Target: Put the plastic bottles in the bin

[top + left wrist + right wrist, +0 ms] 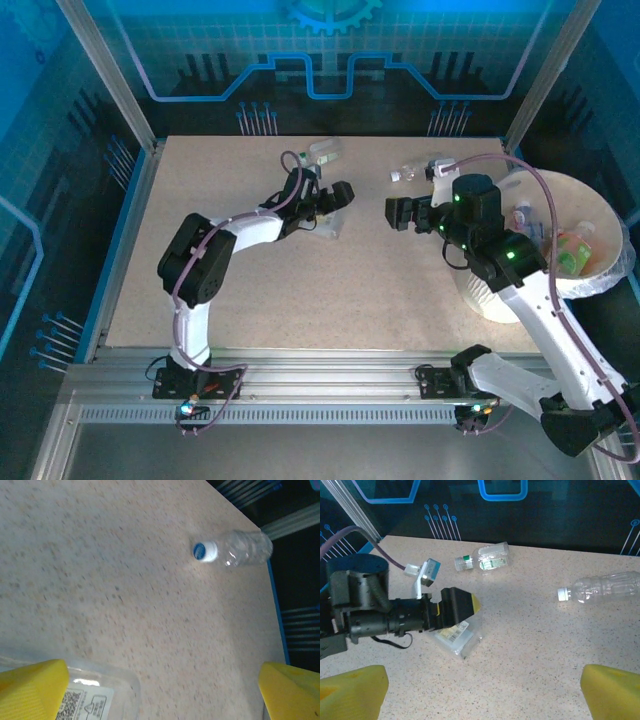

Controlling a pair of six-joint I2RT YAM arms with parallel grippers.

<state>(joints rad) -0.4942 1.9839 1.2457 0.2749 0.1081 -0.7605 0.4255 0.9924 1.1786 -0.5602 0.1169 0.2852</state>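
A clear flat-sided bottle (456,634) with a printed label lies on the table mid-left. My left gripper (327,204) hovers just over it, open. The bottle's corner (97,692) sits beside the left yellow fingertip (32,690), and most of the gap is bare table. A clear bottle with a green cap (484,561) lies at the far edge. A clear bottle with a blue-white cap (235,549), also (602,587), lies far right of centre. My right gripper (402,212) is open and holds nothing, left of the white bin (590,205), which holds several bottles (573,250).
The speckled table (300,300) has open room across its near half. Aluminium frame posts (110,70) and a blue rim (125,230) bound the table. The bin stands at the right edge, behind my right arm (510,260).
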